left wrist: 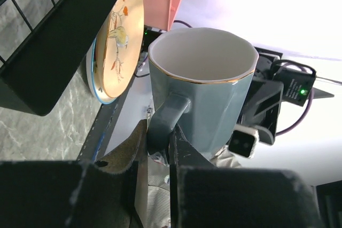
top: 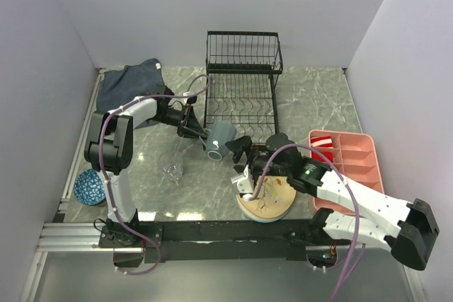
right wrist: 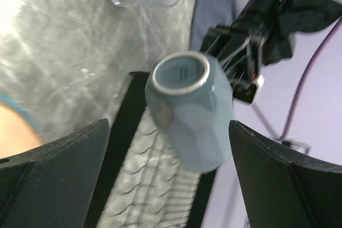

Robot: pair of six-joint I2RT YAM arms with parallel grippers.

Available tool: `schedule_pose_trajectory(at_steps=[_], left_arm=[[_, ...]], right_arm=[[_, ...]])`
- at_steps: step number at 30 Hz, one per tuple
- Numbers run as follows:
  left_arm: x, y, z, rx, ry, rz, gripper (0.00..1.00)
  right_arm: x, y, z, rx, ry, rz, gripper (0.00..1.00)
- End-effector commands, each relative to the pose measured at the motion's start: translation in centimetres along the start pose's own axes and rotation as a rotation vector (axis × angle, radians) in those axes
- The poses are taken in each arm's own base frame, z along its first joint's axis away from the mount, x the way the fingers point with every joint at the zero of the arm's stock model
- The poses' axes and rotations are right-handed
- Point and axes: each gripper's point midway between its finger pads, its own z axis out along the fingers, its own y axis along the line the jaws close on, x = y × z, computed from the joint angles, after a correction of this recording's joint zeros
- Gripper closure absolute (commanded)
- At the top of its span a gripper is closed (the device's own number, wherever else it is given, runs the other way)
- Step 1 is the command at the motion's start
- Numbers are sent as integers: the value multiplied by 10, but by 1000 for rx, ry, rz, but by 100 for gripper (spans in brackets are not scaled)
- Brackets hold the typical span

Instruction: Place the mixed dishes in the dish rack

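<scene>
A grey-blue mug [top: 219, 139] with a white inside hangs tilted just in front of the black wire dish rack [top: 241, 97]. My left gripper [top: 202, 132] is shut on its handle; in the left wrist view the fingers [left wrist: 159, 137] pinch the handle under the mug [left wrist: 206, 78]. My right gripper [top: 241, 157] is open and empty, close to the mug's base [right wrist: 189, 108], its jaws standing wide on either side. The peach bird plate [top: 272, 203] lies under the right arm. A clear glass [top: 172, 167] stands on the table. A blue patterned bowl [top: 90, 185] sits at the left edge.
A pink compartmented tray [top: 354, 160] lies at the right. A dark blue cloth [top: 131, 83] is bunched at the back left. The rack's tall back section stands against the far wall. Walls close in on both sides.
</scene>
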Motion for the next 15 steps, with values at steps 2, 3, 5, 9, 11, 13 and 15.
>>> schedule_pose_trajectory(at_steps=[2, 3, 5, 9, 11, 13, 15], left_arm=[[14, -56, -7, 228, 80, -31, 99], [17, -55, -6, 229, 87, -49, 99], [20, -59, -5, 241, 99, -39, 99], [29, -64, 0, 255, 135, -64, 99], [32, -66, 1, 271, 154, -64, 99], [36, -68, 2, 287, 174, -82, 99], [38, -69, 4, 288, 183, -89, 99]], right_arm=[[-4, -40, 11, 112, -41, -175, 0], [-4, -43, 11, 118, -39, -180, 0], [-2, -42, 15, 106, -35, -188, 0], [6, -38, 22, 114, -8, -232, 0], [11, -39, 26, 126, 5, -251, 0], [11, -43, 27, 145, 9, -254, 0], [13, -42, 30, 135, 14, -254, 0]])
